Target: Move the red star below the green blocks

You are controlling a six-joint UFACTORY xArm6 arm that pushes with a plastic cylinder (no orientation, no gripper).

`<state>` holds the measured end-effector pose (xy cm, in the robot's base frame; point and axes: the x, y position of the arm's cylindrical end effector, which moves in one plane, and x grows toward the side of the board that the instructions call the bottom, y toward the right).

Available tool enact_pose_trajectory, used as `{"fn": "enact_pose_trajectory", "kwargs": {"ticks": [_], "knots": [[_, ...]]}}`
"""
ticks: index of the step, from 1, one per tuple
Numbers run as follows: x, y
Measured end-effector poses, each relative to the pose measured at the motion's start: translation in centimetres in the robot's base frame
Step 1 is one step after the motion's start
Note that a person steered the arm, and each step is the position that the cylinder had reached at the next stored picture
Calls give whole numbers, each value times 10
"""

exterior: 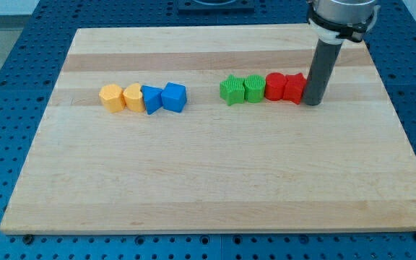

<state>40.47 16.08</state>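
Two green blocks sit side by side right of the board's middle: a green star [231, 89] and a green round ribbed block [254, 89]. Touching them on the right are two red blocks: a rounded red one [275, 86] and the red star [295, 88]. My tip [313, 103] stands on the board right against the red star's right side. All four blocks form one row.
At the view's left is a second row: an orange hexagon [110, 97], an orange rounded block [133, 96], a blue triangle-like block [151, 99] and a blue cube [173, 97]. The wooden board [208, 180] lies on a blue perforated table.
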Motion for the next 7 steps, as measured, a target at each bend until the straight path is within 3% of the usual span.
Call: {"fn": "enact_pose_trajectory", "kwargs": {"ticks": [3, 5, 7], "knots": [[-8, 24], [-64, 24], [-56, 11]]}}
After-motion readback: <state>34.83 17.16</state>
